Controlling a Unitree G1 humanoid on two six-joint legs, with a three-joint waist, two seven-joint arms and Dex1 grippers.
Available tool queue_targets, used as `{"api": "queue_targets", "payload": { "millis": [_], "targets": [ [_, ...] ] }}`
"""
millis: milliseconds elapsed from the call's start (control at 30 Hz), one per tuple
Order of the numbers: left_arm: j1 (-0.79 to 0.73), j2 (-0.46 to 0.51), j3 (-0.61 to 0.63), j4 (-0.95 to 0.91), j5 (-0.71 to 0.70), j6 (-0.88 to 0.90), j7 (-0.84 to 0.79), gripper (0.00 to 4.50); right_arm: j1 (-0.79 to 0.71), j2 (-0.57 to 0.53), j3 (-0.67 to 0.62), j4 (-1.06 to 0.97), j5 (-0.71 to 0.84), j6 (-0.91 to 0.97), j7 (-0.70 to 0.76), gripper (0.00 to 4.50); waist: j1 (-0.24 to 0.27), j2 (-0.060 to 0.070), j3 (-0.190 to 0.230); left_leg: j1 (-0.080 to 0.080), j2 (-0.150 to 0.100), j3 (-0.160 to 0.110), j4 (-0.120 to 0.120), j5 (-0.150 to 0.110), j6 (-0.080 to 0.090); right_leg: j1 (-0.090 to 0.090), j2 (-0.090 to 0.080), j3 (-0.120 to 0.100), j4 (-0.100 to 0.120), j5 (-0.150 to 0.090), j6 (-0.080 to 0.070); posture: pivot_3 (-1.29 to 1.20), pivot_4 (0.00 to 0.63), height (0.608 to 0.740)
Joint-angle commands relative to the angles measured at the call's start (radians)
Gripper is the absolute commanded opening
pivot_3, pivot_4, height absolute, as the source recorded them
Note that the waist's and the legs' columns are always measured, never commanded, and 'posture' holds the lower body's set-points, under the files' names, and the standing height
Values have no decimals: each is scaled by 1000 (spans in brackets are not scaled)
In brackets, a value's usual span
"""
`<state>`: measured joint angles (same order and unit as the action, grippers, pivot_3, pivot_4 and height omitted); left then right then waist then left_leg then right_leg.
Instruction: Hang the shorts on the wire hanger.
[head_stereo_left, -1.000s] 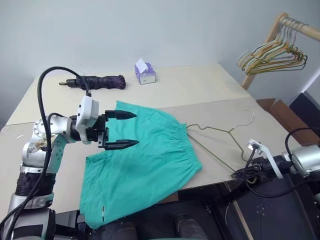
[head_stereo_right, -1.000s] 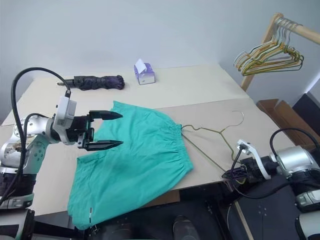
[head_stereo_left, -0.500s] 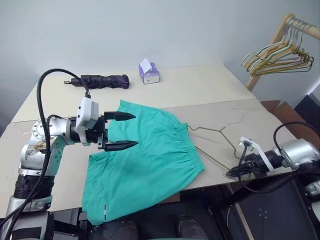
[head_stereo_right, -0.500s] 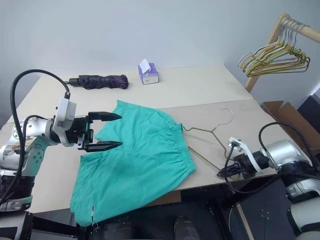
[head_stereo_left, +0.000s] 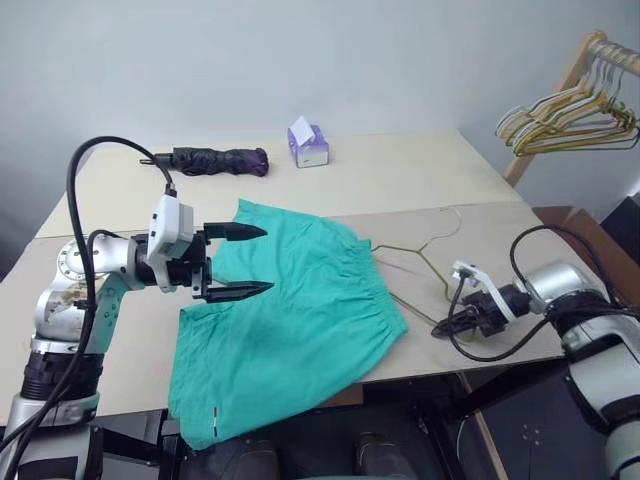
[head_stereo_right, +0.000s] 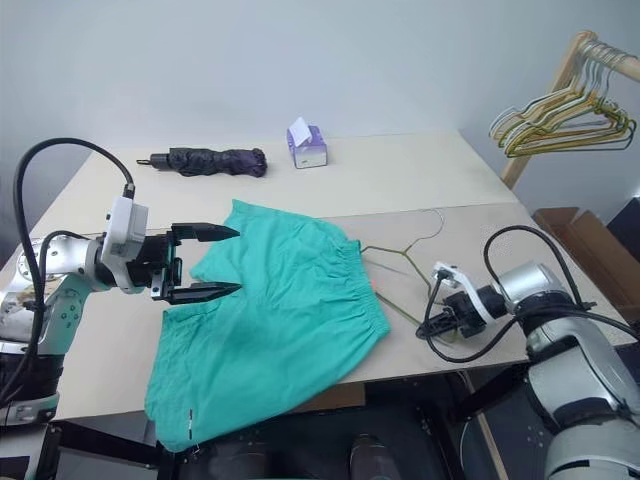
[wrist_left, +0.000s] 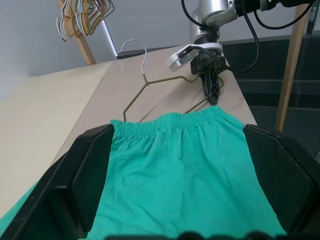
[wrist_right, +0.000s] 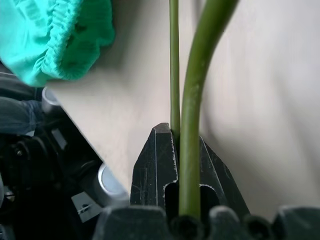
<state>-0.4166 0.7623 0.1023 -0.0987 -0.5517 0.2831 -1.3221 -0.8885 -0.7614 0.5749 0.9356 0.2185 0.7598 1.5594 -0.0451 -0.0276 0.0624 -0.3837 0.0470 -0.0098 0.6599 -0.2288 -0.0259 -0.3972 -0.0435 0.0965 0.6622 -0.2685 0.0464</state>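
Two arms are in play over the pale beige table (head_stereo_left: 400, 175), and I judge the step in hand to be bringing the hanger to the cloth. Largest on it are the teal-green soft fabric shorts (head_stereo_left: 290, 330), spread flat with the gathered waistband toward my right side and one leg hem drooping over the near table edge. Just beside that waistband lies the thin olive-grey wire hanger (head_stereo_left: 420, 255), its hook pointing away from me, its near corner touching or almost touching the elastic. My right gripper (head_stereo_right: 437, 322) has its jaws clamped shut on the hanger's lower wire at the near table edge; the right wrist view shows the wire running straight through the closed fingers (wrist_right: 155, 170). My left gripper (head_stereo_left: 243, 262) hovers above the shorts with jaws spread wide, holding nothing.

To do this well, I want the left jaws to pinch one layer of the waistband and lift it so an opening forms, then slide the hanger's free corner in low and level. A thin wire can twist in a pinch grip, so I would move slowly and watch that the tip does not snag the gathers or push the cloth off the edge.
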Motion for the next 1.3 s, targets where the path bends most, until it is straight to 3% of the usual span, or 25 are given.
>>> {"api": "queue_targets", "payload": {
  "millis": [33, 200, 400, 533, 667, 867, 1033, 1167, 1300],
  "targets": [
    [-19, 11, 16, -8, 3, -27, 2, 4470, -21, -25, -42, -1, -3, -35, 55, 0, 4, 0, 0, 0, 0, 0, 0, 0, 0, 0, 0, 0, 0, 1, -1, 68, 38, 740],
    [-50, -2, -10, 62, 42, -74, -6, 4470, 37, -97, -184, -285, 3, -122, -38, 0, 10, 0, 0, -3, 0, 0, 0, 0, 0, -3, 0, 0, 1, 1, -2, 22, 28, 740],
    [-173, -29, -54, 252, 138, -214, -24, 4470, 111, -101, -292, -699, -90, -95, -351, 0, -2, 1, -1, -5, 0, 0, 0, 0, 0, -6, 0, -1, 2, 1, -2, -39, 12, 740],
    [-316, -47, -72, 439, 235, -368, 1, 4470, 195, -131, -266, -927, -245, -171, -519, 0, -3, 1, -1, -7, 0, 0, 0, 0, 0, -8, 0, -1, 1, 1, -2, -56, 5, 740],
    [-456, -72, -93, 602, 268, -472, -49, 4470, 239, -136, -257, -1098, -291, -134, -550, 0, -4, 1, -1, -9, 0, 0, 1, 0, 0, -8, 0, -1, 0, 1, -2, -87, 0, 740],
    [-608, -112, -229, 866, 408, -748, -233, 4470, 214, -130, -235, -1215, -317, -68, -528, 0, -27, 1, -1, -8, 0, 0, 1, 0, 0, -8, 0, -1, 0, 1, -2, -108, 0, 740],
    [-705, -177, -311, 1087, 553, -952, -185, 4470, 186, -136, -238, -1283, -287, -24, -472, 0, -51, 1, -1, -9, 0, 0, 1, 0, 0, -8, 0, -1, 0, 1, -2, -115, 0, 740],
    [-754, -215, -339, 1188, 634, -1026, -97, 3571, 172, -141, -255, -1306, -253, 10, -439, 0, -73, 0, -1, -10, 0, -1, 1, 0, 0, -8, 0, -1, 0, 1, -2, -128, 0, 740],
    [-771, -238, -317, 1228, 620, -1034, -113, 2199, 167, -150, -265, -1313, -224, 44, -424, 0, -94, 0, -1, -9, 0, -2, 1, 0, 0, -8, 0, -1, 1, 1, -1, -147, 0, 740]
  ]
}}
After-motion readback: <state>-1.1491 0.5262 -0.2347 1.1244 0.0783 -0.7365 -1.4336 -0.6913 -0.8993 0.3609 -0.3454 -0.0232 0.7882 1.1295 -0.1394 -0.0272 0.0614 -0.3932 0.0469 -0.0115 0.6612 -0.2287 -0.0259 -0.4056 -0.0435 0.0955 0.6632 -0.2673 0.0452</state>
